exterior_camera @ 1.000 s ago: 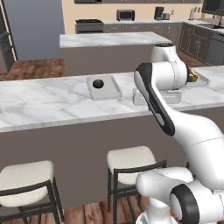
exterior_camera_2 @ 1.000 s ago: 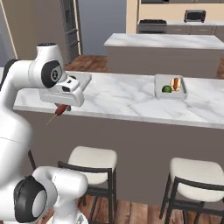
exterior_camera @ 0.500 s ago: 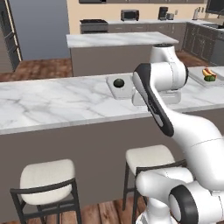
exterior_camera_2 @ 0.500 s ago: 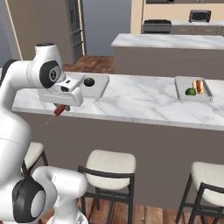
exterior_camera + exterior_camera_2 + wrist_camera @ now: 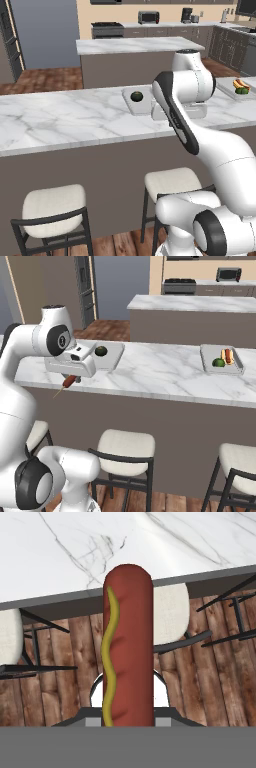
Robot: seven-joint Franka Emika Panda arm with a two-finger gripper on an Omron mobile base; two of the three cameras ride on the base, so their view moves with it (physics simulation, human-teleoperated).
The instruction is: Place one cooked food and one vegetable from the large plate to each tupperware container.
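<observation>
**Skewered sausage clamped in tool at tabletop's near edge**

Tool (image 5: pixel 70 379) closed tight on a red-brown sausage with a wavy yellow mustard line (image 5: pixel 127 647), mounted on a thin stick that juts down past the white marble tabletop (image 5: pixel 165 376) edge in the right base view. In the hand view, sausage rising from 6 o'clock straight toward 12, tip overlapping the tabletop's front edge, wooden floor (image 5: pixel 65 657) and pale-cushioned stools (image 5: pixel 170 614) behind it. Fingertips themselves visible on both sides of the sausage.

Nearer shallow rectangular pale grey tray (image 5: pixel 112 356) lying on the tabletop just beyond the tool, at about 3 o'clock from it in the right base view; holding one round dark green vegetable (image 5: pixel 101 351). In the left base view, same tray (image 5: pixel 131 104) at 9 o'clock from the arm's white wrist, partly covered by it.

Second matching tray (image 5: pixel 235 358) well apart along the tabletop, at 3 o'clock from the first, carrying a green vegetable (image 5: pixel 218 362) beside another red sausage (image 5: pixel 228 356), the two touching or nearly so.
</observation>
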